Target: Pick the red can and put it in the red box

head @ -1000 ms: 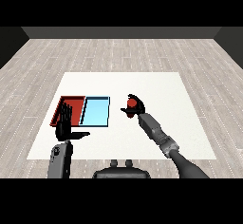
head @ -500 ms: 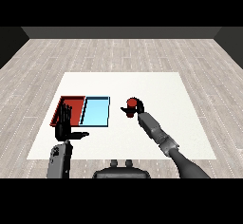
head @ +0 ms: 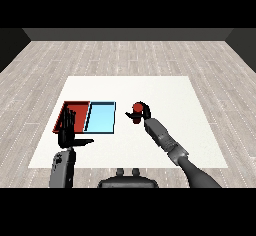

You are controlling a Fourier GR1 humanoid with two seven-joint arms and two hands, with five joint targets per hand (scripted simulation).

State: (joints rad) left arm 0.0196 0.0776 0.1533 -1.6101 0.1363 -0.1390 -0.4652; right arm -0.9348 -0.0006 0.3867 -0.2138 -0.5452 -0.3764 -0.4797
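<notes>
The red can (head: 136,110) is held above the table, a little right of the light blue tray, with my right hand (head: 143,113) curled round it. The red tray (head: 77,107) lies at the left, its near part hidden behind my left hand. That left hand (head: 67,130) stands upright in front of the red tray, fingers straight and thumb out to the right, holding nothing.
The light blue tray (head: 101,118) lies right beside the red tray, between it and the can. Both rest on the white table (head: 170,95), which has bare surface to the right and behind. Grey plank floor surrounds the table.
My right hand has kept the red can at about the same spot, right of the light blue tray. The left hand has stayed in place.
</notes>
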